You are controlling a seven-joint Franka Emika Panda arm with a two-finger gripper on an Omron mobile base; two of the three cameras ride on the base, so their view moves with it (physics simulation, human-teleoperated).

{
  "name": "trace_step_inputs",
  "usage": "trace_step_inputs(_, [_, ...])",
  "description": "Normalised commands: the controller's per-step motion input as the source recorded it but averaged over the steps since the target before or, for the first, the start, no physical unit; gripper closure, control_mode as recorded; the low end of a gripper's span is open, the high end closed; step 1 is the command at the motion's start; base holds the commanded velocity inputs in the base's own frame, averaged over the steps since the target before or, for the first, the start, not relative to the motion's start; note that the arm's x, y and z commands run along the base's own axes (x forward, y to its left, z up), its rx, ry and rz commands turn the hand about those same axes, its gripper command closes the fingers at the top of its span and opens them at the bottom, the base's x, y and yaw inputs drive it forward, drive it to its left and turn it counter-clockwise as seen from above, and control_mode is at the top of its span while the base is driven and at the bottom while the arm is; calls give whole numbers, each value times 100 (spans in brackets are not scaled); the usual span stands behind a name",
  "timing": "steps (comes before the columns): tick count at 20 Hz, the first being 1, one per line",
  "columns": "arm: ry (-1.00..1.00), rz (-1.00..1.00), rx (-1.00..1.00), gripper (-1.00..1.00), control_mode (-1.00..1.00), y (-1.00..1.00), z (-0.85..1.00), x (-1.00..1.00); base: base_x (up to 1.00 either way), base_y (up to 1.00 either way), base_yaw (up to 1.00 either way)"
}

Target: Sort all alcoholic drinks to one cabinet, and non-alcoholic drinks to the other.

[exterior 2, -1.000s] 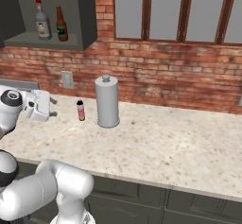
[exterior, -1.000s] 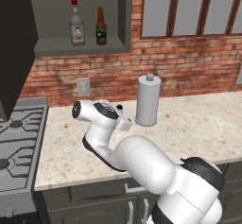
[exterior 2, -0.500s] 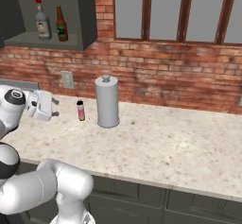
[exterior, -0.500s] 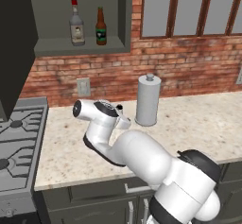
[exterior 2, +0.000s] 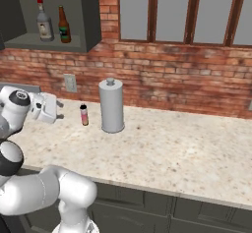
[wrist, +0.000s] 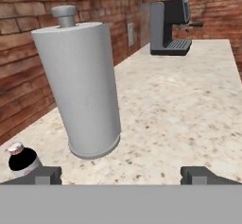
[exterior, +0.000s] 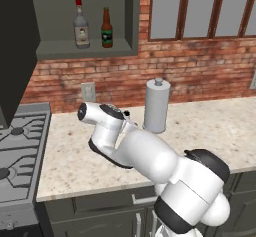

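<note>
The pincer (exterior 2: pixel 58 110) hangs released just above the counter (exterior 2: pixel 187 158), jaws spread wide and holding nothing. In the hand view its two dark fingertips (wrist: pixel 41 175) stand far apart at the bottom corners, with bare speckled stone between them.

The pink bottle (exterior 2: pixel 84 114) stands upright on the counter, a little to the left of the paper-towel roll (exterior 2: pixel 111 105) and close to the brick wall (exterior 2: pixel 197 79). It is near the pincer but apart from it; in the hand view its black cap (wrist: pixel 22 160) peeps up just beside the left fingertip, with the roll (wrist: pixel 82 81) rising behind it.

Up on the wall, the open cabinet (exterior: pixel 132 16) holds two bottles upright on its shelf: the grey bottle (exterior: pixel 81 26) with a red cap on the left and the beer bottle (exterior: pixel 106 29) with a dark green label just beside it on the right. From the right base view the same pair shows, grey bottle (exterior 2: pixel 44 21) and beer bottle (exterior 2: pixel 63 25).

A wall outlet (exterior: pixel 88 91) sits on the brick below the cabinet. A stove (exterior: pixel 17 146) adjoins the counter's left end. Far down the counter, in the hand view, a coffee machine (wrist: pixel 170 27) stands by the wall. Windows (exterior 2: pixel 192 11) run above the brick to the right of the cabinet.
</note>
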Motion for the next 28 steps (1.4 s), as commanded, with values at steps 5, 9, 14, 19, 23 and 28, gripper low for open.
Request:
trace_step_inputs(5, [2,0,-3,-100,-100,0,-14,15,0,0,0])
trace_step_inputs(9, [3,0,-5,-100,-100,0,-19,14,0,0,0])
trace_step_inputs(14, [4,0,-5,-100,-100,2,-18,9,0,0,0])
trace_step_inputs(19, [5,0,-4,-100,-100,7,-4,6,0,0,0])
trace_step_inputs(23, [4,-2,-5,-100,-100,2,0,5,0,0,0])
trace_step_inputs(28, [5,-4,-5,-100,-100,0,0,6,0,0,0])
